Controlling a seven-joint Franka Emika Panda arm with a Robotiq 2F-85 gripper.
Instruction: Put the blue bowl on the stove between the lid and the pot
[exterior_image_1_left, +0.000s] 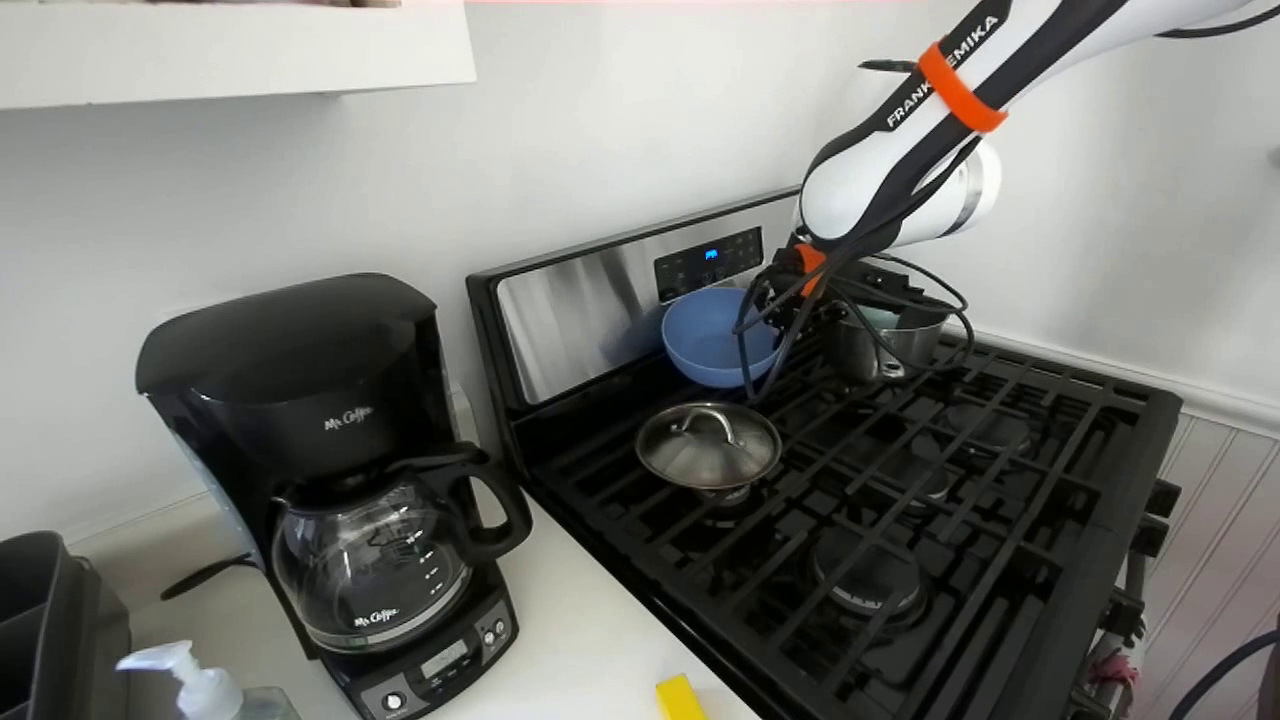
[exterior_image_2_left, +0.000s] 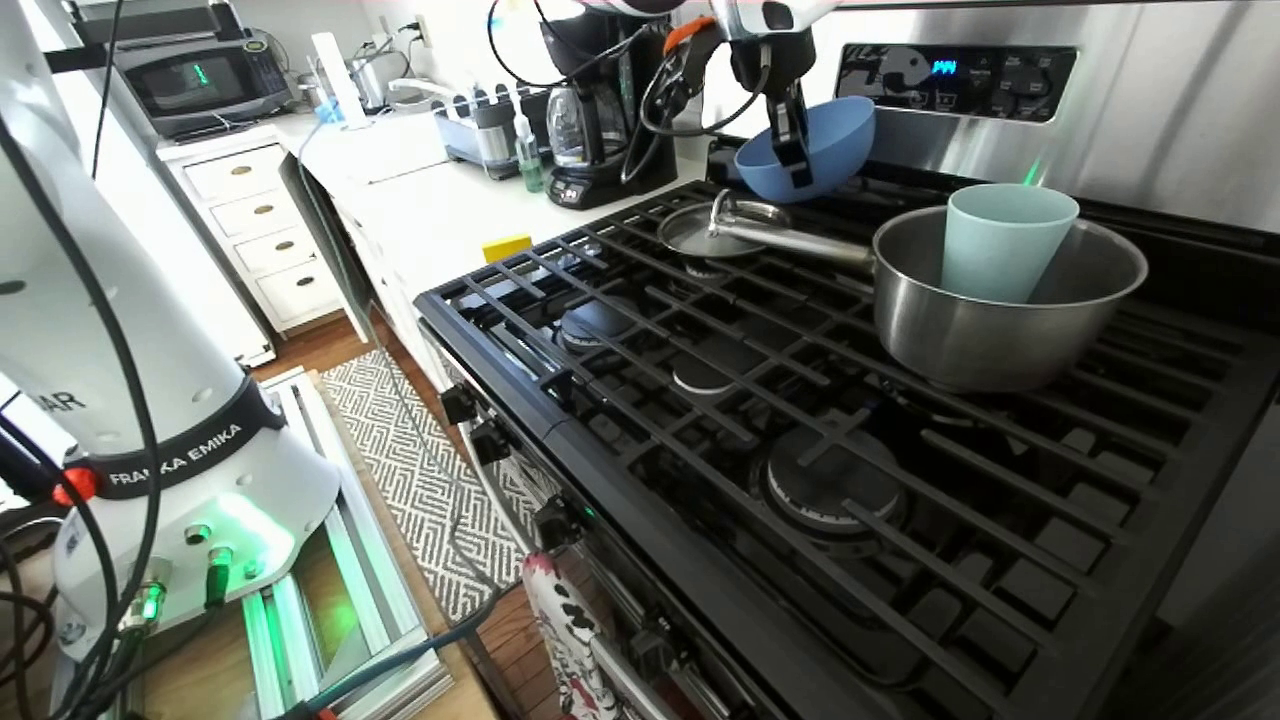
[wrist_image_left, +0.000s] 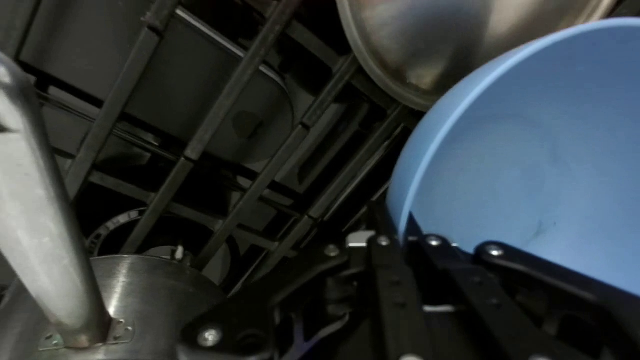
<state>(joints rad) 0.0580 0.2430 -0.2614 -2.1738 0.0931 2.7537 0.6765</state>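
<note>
Looking past cables (exterior_image_1_left: 795, 330) in an exterior view, we saw the blue bowl (exterior_image_1_left: 708, 335) over the back of the gas stove (exterior_image_1_left: 965, 530) and a Mr. Coffee maker (exterior_image_1_left: 300, 390). In an exterior view, the handle (exterior_image_2_left: 812, 243) of the saucepan (exterior_image_2_left: 985, 345) partly hid the lid (exterior_image_2_left: 690, 235); the saucepan held an aqua cup (exterior_image_2_left: 1005, 248). In our wrist view, the gripper (wrist_image_left: 401, 232) pinched the bowl's rim (wrist_image_left: 435, 140).

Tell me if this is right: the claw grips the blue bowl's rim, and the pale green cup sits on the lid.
Wrong on the cup: it sits inside the pot, as an exterior view shows. The claw does grip the blue bowl by its rim.
</note>
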